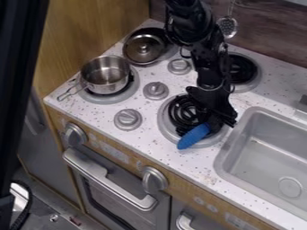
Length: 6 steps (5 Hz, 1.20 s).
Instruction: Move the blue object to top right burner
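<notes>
Blue object [193,136]: at claw over front burner, probably handling light, wanting mid-length grip; not managing to tell claw [218,123] spread from shut.

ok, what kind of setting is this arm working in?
Looks like a toy kitchen set: a speckled counter with burners, a metal pot on one of them, a grey sink at the right, and an oven door with a bar handle below.
</notes>
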Each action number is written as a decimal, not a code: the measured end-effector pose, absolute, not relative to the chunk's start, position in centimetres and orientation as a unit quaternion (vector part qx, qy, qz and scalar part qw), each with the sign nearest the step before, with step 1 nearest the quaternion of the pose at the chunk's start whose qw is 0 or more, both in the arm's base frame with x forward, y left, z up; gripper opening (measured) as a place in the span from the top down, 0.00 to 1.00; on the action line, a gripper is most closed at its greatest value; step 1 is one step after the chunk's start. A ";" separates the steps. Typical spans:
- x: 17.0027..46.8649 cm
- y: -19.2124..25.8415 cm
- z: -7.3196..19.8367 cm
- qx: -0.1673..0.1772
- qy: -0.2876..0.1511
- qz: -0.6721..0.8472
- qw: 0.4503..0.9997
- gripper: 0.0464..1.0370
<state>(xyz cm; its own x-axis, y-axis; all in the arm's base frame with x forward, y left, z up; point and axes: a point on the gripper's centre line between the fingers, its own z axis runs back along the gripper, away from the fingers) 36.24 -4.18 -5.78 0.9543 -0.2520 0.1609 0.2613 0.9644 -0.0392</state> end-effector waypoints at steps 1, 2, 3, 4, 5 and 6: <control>36.1 -4.1 -3.8 -0.003 -0.058 -0.159 0.986 0.76; 39.9 -4.6 1.3 0.024 -0.106 -0.151 0.983 0.76; 43.9 -4.8 4.1 0.022 -0.143 -0.135 0.980 0.76; 46.2 -4.7 2.4 0.015 -0.144 -0.127 0.981 0.76; 48.4 -3.6 1.2 0.019 -0.152 -0.123 0.981 0.76; 49.5 -2.5 -0.7 0.021 -0.152 -0.111 0.982 0.76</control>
